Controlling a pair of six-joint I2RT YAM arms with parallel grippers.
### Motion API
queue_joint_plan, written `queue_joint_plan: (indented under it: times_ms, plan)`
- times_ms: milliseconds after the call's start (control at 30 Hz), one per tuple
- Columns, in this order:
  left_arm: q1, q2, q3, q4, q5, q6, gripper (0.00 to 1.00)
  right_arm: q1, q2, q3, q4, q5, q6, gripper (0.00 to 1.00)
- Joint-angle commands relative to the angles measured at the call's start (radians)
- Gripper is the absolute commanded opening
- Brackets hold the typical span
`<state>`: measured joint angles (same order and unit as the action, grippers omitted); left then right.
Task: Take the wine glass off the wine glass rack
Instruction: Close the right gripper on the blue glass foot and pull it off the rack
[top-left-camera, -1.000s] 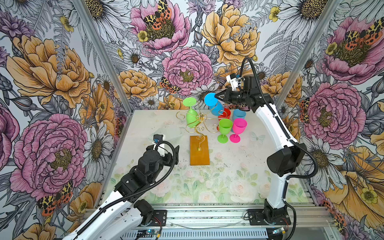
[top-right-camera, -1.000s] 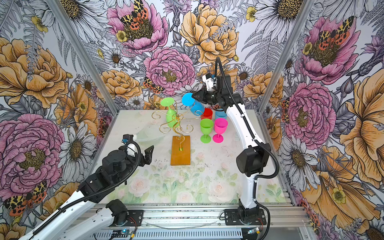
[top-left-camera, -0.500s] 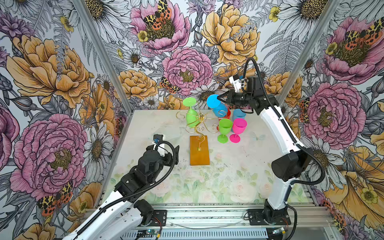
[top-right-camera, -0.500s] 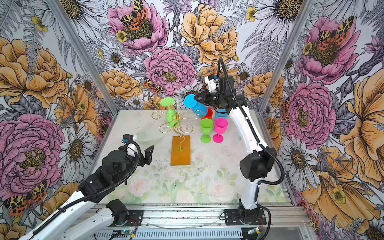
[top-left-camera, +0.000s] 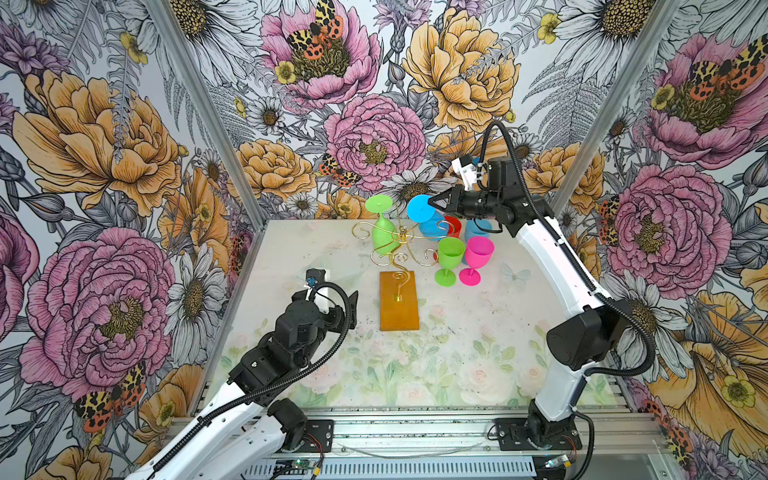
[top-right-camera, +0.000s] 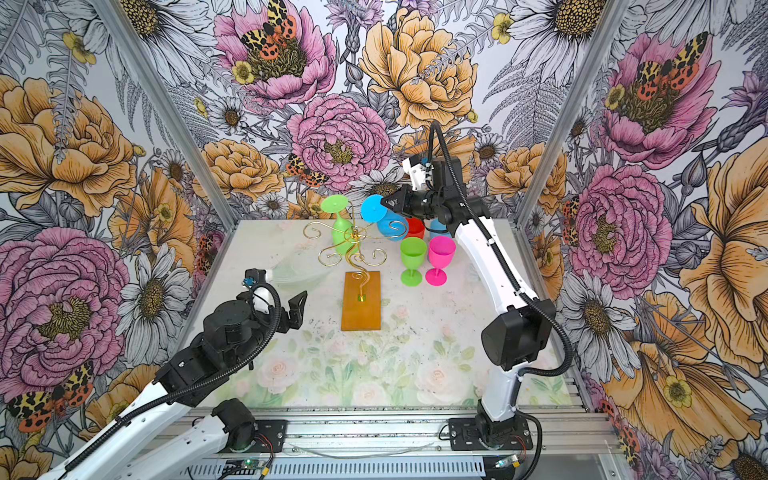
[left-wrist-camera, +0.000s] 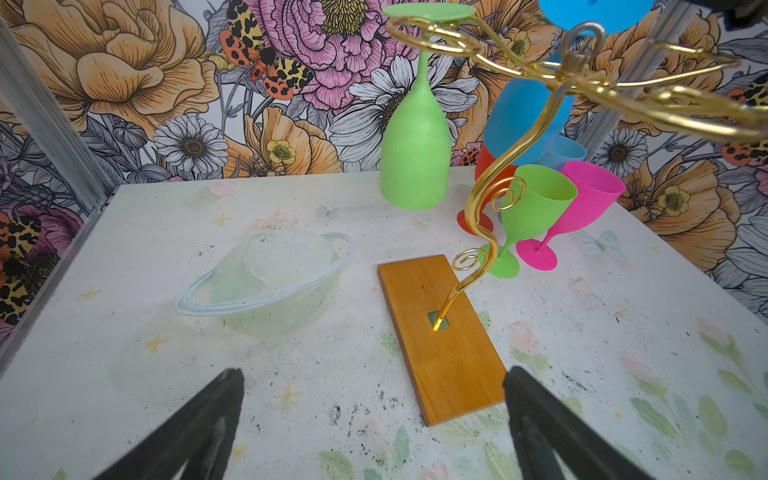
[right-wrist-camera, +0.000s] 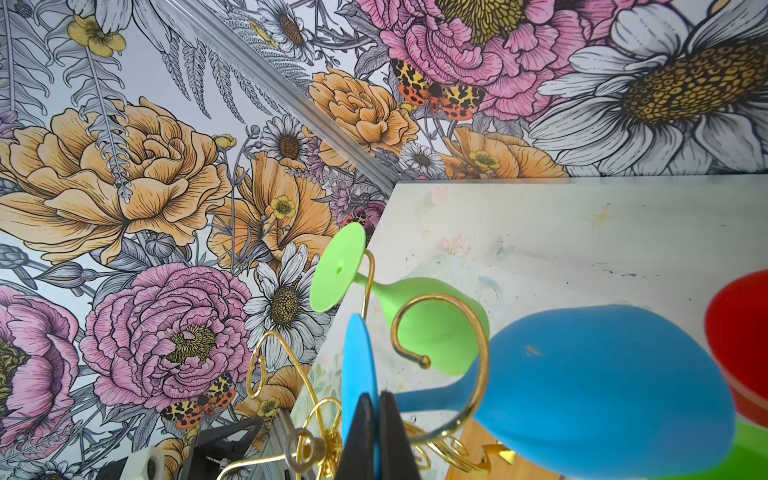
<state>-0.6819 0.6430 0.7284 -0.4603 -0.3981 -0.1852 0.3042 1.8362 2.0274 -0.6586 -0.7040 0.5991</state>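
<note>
We find the right jaws clamped on the foot disc of the blue wine glass (right-wrist-camera: 602, 374), whose tilted stem runs away from them through a curl of the wine glass rack (top-left-camera: 398, 303), while the left jaws stand wide, well apart.

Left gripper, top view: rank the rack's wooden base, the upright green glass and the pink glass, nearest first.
1. Wooden base, just right of the left gripper.
2. Upright green glass, farther back and right.
3. Pink glass, right of the green one.
</note>
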Motion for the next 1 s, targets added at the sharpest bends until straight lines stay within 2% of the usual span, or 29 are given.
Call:
queue_joint_plan:
  times_ms: [0,367,633,967]
  plan:
    - [0.01,-0.011,-0.011,0.01,0.007,-0.02,0.99,0.017,-0.029,-0.009,0.07,-0.002,0.026,0.0]
    - [0.009,-0.018,-0.014,0.009,0.007,-0.016,0.99,0.033,0.025,0.014,0.156,-0.018,0.085,0.0]
    - [0.009,-0.016,-0.014,0.009,0.008,-0.013,0.99,0.033,0.131,0.139,0.16,-0.071,0.116,0.0]
    - [0.008,-0.014,-0.015,0.008,0.011,-0.013,0.99,0.008,0.223,0.262,0.161,-0.073,0.105,0.0]
